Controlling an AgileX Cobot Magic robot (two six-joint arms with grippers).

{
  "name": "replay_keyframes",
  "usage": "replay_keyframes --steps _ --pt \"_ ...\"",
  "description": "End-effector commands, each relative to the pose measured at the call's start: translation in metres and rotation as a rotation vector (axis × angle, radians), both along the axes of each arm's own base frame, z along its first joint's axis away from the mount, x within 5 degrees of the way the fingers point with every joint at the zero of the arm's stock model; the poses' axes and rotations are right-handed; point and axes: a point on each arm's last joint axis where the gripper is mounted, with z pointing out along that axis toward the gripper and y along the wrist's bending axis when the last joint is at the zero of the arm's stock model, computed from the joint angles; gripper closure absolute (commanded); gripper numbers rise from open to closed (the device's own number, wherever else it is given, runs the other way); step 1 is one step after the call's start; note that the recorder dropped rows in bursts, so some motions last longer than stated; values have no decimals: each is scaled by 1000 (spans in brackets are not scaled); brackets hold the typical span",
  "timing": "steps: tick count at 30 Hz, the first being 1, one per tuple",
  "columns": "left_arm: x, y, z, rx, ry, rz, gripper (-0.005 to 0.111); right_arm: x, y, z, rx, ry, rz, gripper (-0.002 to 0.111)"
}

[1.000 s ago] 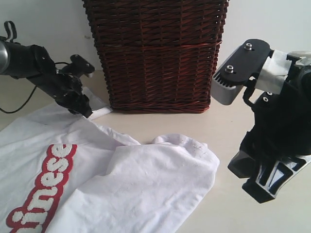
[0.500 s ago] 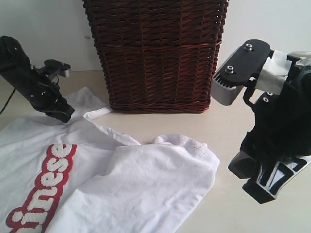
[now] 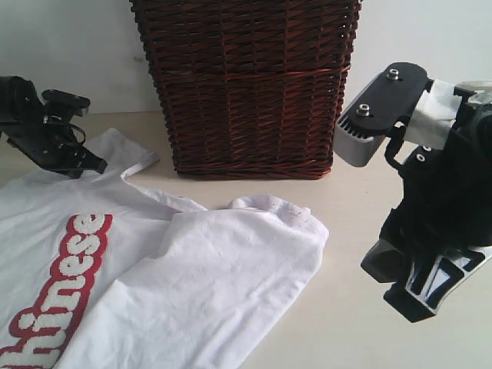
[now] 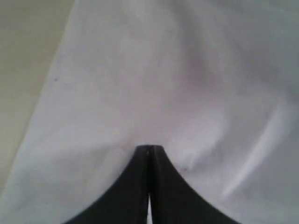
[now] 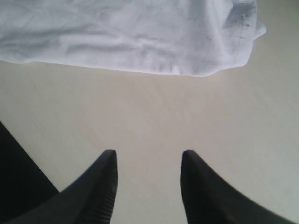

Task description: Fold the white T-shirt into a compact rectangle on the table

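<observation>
Showing "hinese" on red, white T-shirt [image 3: 200, 277], left pincer [image 4: 148, 149] pinching it shut, right pincer [image 5: 148, 155] parted, empty.

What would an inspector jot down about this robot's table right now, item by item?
surface: table, pale beige and smooth, with bare tabletop to the right of the shirt.
job's things: white T-shirt, lying rumpled with one part folded over itself; red-outlined lettering shows on its left part.
clutter: dark wicker basket, standing behind the shirt.
grippers: left gripper shut, pinching the shirt's cloth near a sleeve; right gripper open, hovering over bare tabletop beside the shirt, holding nothing.
cables: thin dark wire looped beside the left gripper; nothing else seen.
surroundings: pale wall behind the basket.
</observation>
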Motion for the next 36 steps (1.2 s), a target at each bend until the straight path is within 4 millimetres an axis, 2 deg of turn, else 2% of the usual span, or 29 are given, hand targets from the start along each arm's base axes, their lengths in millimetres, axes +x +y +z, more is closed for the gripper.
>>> replay_keyframes --steps 1,6,9,12,14,19,22,25,26,27,28,30,31,33,35,36 --pt "7 29 -6 -6 3 102 107 1 -1 2 9 -13 -5 65" --pt "8 39 -2 -45 -16 153 105 3 1 2 26 -33 -11 65" --pt "9 29 13 -94 -41 134 89 8 4 -3 48 -42 -41 65" --pt "5 13 39 -133 -57 69 70 16 11 -15 33 -1 -77 65" --pt "1 5 58 -151 -60 35 66 24 15 -26 14 14 -105 65" --pt "-19 -7 107 -214 -79 -6 66 60 24 -63 -77 -44 -302 65" --pt "-36 -10 124 -255 -81 -20 67 85 23 -90 -80 -48 -394 65" --pt "-56 -11 133 -269 -70 -20 68 109 30 -118 20 -56 -406 65" --pt "-69 -11 140 -268 -73 -32 68 126 34 -135 87 -91 -413 65" --pt "-75 -11 142 -263 -73 -40 68 134 34 -142 96 -97 -421 65" --pt "-85 -11 147 -253 -80 -57 68 149 34 -153 112 -75 -484 65" --pt "-92 -12 156 -278 -115 -56 68 161 38 -166 99 -37 -493 65" --pt "-93 -13 159 -289 -126 -57 68 163 40 -169 95 -20 -494 66" --pt "-93 -16 162 -326 -138 -72 68 162 45 -181 58 45 -435 88" --pt "-92 -16 158 -326 -129 -71 68 158 44 -183 19 82 -402 108" --pt "-92 -16 157 -326 -125 -70 68 156 43 -180 3 94 -386 108"
